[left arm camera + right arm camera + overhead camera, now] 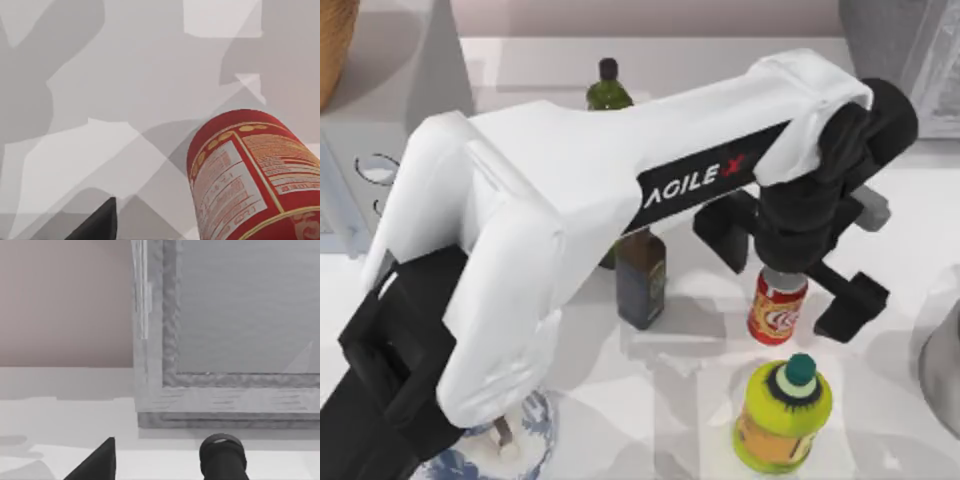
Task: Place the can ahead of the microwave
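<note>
You see your left arm stretched across the desk from the near left corner toward the right half, and its gripper hangs over the can. The two black fingers stand spread, one on each side of the can, and they do not press it. The can stands upright on the desk, right of the middle, between a dark brown bottle and the right edge. Just in front of it, nearer the front edge, stands a yellow-green bottle with a teal cap. A green bottle stands near the back edge. In the left wrist view the can is close beside one finger tip. The microwave stands at the back right corner. The right wrist view looks at the microwave's grey wall; whether the right gripper is open or closed, you cannot tell.
</note>
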`<state>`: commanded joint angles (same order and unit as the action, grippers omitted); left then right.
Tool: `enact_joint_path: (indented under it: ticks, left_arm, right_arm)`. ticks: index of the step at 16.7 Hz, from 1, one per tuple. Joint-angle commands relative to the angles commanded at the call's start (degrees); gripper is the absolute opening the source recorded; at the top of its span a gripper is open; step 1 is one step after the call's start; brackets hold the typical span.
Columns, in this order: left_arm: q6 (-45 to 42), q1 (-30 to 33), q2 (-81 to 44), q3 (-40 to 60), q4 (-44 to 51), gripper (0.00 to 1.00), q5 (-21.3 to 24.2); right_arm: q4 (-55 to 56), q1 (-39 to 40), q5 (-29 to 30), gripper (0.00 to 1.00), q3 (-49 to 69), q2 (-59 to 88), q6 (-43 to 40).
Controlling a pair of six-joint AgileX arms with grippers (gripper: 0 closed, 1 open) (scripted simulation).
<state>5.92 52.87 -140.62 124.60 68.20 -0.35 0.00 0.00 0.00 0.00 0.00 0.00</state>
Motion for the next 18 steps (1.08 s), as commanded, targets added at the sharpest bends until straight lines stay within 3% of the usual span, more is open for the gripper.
enact_joint_path:
  ticks: [12,18]
  left_arm:
    - [0.0,0.0,0.0,0.0,0.0,0.02,0.0]
    - [0.0,0.0,0.0,0.0,0.0,0.00,0.0]
  right_arm:
    - [0.0,0.0,0.0,1.00,0.0,0.0,0.0]
    - [0.0,0.0,0.0,1.00,0.0,0.0,0.0]
